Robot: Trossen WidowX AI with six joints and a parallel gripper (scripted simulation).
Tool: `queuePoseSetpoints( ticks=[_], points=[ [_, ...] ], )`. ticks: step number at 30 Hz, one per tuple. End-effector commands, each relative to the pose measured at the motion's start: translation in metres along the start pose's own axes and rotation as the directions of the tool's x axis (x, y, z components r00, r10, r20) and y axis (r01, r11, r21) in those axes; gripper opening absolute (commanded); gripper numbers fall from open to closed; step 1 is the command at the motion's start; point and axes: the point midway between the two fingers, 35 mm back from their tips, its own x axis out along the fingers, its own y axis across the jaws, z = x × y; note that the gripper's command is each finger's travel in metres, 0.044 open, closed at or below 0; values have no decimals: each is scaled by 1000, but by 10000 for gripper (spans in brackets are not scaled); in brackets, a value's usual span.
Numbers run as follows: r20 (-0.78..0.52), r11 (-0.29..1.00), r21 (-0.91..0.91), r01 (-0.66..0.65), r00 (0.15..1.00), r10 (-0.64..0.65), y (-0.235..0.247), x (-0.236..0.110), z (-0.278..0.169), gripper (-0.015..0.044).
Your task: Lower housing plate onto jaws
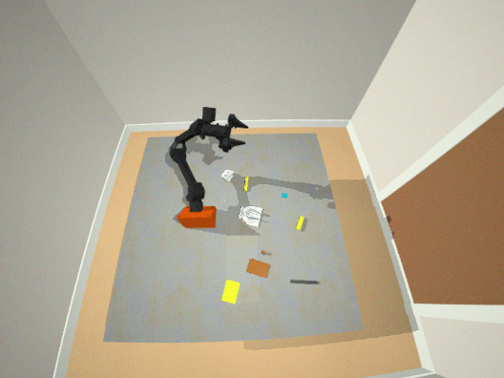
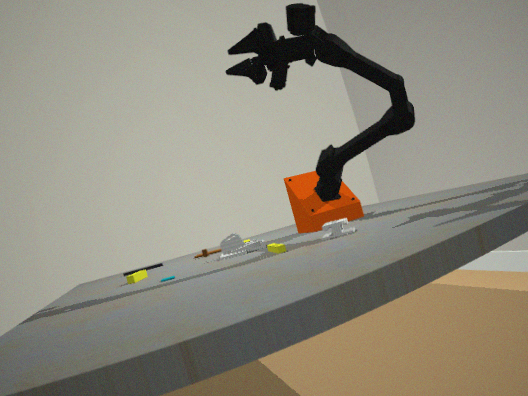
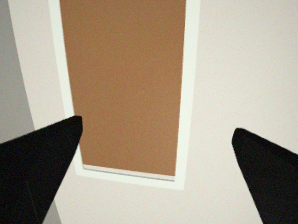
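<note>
My gripper is open and empty, high above the table and off to the far side of the white parts. A white assembly lies on the table in front of the arm's base, with a rounded part raised on it and thin prongs on one side. A smaller white part sits apart from it on the table, flat-topped on a wider foot. I cannot tell which is the housing plate, nor make out the jaws, pins or stubs. The wrist view shows only walls and a brown door.
The orange base stands beside the assembly. Around are a yellow block, another yellow block, a cyan piece, a brown plate, a yellow plate and a dark bar.
</note>
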Motion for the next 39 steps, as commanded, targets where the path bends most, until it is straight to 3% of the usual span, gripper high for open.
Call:
queuePoseSetpoints(
  ticks=[1, 10, 19, 28, 39],
  points=[
    [115, 998, 55, -5, 993, -1, 3, 11, 26, 440],
    [378, 988, 148, -46, 926, -14, 2, 23, 91, 440],
    [616, 972, 196, -128, 788, -20, -1, 19, 156, 440],
    [812, 954, 183, -238, 584, -10, -4, -2, 219, 440],
    [961, 925, 76, -372, 275, 31, -3, -47, 283, 440]
  ],
)
